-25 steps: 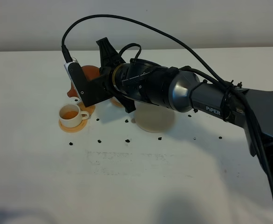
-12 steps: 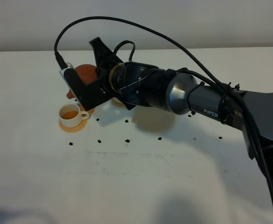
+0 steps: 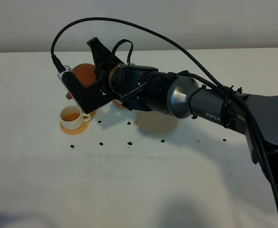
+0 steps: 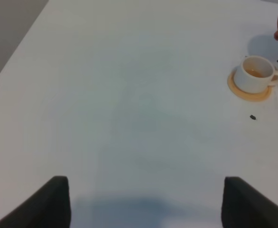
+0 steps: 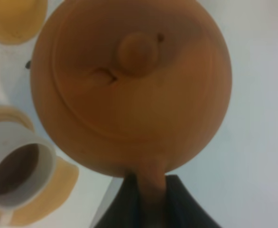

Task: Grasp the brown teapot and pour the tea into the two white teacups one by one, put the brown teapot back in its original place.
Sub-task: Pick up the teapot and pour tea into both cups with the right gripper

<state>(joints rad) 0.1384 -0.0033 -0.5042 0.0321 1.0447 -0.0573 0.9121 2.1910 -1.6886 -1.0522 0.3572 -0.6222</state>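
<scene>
Right gripper is clamped on the loop handle of the teapot, held up over the cups; it's hard, brittle, slick clay, likely heavy with tea; left gripper hangs open.

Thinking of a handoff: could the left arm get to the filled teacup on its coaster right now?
Probably yes. The left gripper is open and faces bare table toward the filled teacup; nothing lies between. The brown teapot in the right gripper hangs close by, crowding it.
</scene>
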